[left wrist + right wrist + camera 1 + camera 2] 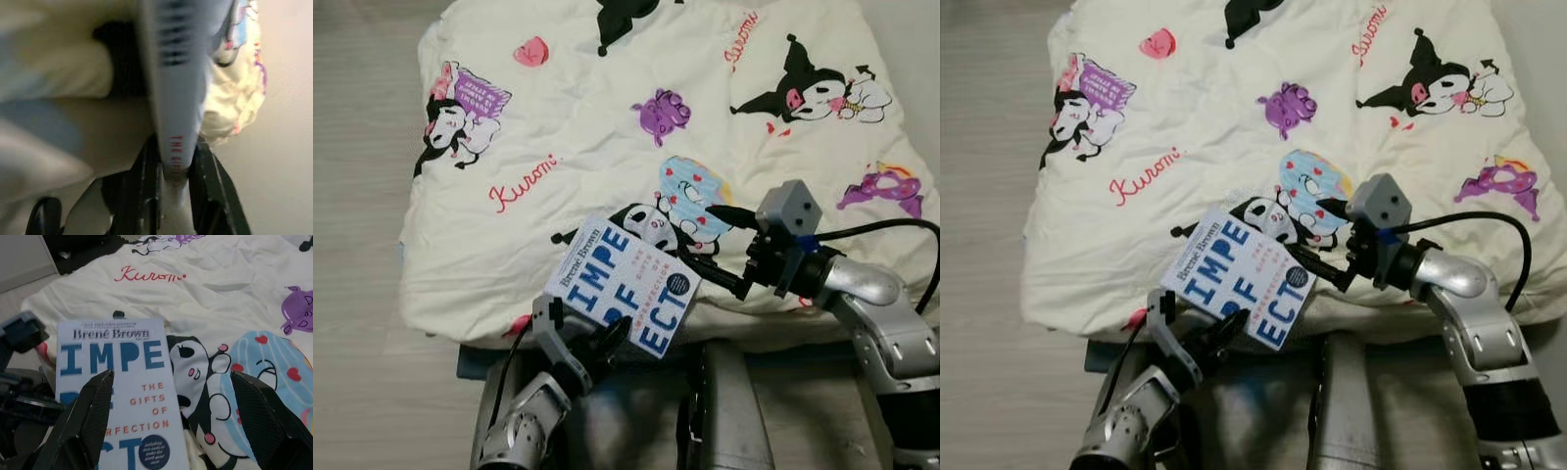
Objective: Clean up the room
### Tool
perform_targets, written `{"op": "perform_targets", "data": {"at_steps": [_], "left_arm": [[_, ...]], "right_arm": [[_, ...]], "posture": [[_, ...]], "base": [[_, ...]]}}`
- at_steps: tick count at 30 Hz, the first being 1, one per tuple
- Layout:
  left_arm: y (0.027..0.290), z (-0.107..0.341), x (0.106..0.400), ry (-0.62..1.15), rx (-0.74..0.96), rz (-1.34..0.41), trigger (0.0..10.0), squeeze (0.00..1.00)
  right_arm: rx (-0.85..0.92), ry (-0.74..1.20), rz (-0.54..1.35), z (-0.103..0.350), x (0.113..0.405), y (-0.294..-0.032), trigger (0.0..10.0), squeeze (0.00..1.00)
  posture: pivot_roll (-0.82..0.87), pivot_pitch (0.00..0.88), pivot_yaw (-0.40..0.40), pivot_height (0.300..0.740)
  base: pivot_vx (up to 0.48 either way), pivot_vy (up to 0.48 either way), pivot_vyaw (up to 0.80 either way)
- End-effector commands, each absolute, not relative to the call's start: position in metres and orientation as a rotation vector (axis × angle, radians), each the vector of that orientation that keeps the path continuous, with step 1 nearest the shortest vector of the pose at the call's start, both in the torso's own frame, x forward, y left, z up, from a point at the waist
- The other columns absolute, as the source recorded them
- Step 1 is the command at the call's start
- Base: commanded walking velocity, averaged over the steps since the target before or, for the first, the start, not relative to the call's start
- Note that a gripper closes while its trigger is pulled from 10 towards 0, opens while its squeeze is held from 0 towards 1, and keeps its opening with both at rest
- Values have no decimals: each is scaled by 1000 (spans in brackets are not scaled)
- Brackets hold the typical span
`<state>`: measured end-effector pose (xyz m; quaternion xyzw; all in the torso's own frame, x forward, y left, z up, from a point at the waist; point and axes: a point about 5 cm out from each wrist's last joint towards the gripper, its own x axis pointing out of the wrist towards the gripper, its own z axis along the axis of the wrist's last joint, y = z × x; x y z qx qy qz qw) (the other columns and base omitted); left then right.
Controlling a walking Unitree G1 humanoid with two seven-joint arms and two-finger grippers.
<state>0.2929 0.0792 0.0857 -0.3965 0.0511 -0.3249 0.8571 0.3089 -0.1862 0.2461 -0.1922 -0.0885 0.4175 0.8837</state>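
Left gripper pinches my white book at the quilt's near edge, right gripper spread open beside it.

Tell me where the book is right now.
In the left eye view the book is low and just left of centre, at the near edge of the cartoon-print quilt, clamped at its bottom edge by the left gripper, with the open right gripper beside its right edge.
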Motion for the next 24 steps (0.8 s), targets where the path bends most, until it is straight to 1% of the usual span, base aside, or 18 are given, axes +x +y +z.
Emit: {"op": "perform_targets", "data": {"at_steps": [1, 3, 4, 5, 6, 10, 14, 15, 16, 18, 19, 20, 23, 24], "left_arm": [[61, 78, 273, 132, -922, -703, 902, 0], [61, 78, 273, 132, -922, -703, 902, 0], [59, 81, 270, 125, -926, -710, 1176, 0], [59, 81, 270, 125, -926, -710, 1176, 0], [59, 85, 268, 112, -931, -713, 0, 0], [60, 107, 266, 36, -972, -729, 0, 0], [60, 117, 262, 16, -988, -755, 0, 0], [63, 124, 255, 6, -988, -784, 0, 0], [63, 124, 255, 6, -988, -784, 0, 0], [69, 137, 236, 5, -999, -837, 0, 0], [69, 137, 236, 5, -999, -837, 0, 0], [74, 141, 221, 19, -995, -859, 0, 0], [87, 151, 192, 41, -981, -878, 0, 0], [87, 151, 192, 41, -981, -878, 0, 0]], "right_arm": [[-418, -173, 891, 241, 306, -184, 10000, 0], [-418, -173, 891, 241, 306, -184, 10000, 0], [-423, -174, 892, 241, 306, -184, 10000, 0], [-423, -174, 892, 241, 306, -184, 10000, 0], [-426, -176, 893, 241, 306, -184, 10000, 0], [-438, -182, 894, 241, 306, -184, 10000, 0], [-447, -185, 893, 241, 306, -184, 10000, 0], [-452, -187, 893, 241, 305, -185, 10000, 0], [-452, -187, 893, 241, 305, -185, 10000, 0], [-461, -191, 896, 242, 304, -186, 10000, 0], [-461, -191, 896, 242, 304, -186, 10000, 0], [-461, -191, 903, 243, 303, -187, 10000, 0], [-453, -196, 899, 247, 303, -190, 10000, 0], [-453, -196, 899, 247, 303, -190, 10000, 0]], "posture": [[-88, 489, 0, 566], [-88, 489, 0, 566], [-87, 490, -1, 566], [-87, 490, -1, 566], [-86, 490, -1, 566], [-79, 488, 0, 566], [-73, 488, 6, 566], [-69, 486, 7, 566], [-69, 486, 7, 566], [-65, 484, 11, 566], [-65, 484, 11, 566], [-58, 479, 15, 566], [-56, 474, 15, 566], [-56, 474, 15, 566]], "base": [[0, 0, 0], [0, 0, 0], [0, 0, 0], [0, 0, 0], [0, 0, 0], [0, 0, 0], [0, 0, 0], [0, 0, 0], [0, 0, 0], [0, 0, 0], [0, 0, 0], [0, 0, 0], [0, 0, 0], [0, 0, 0]]}}
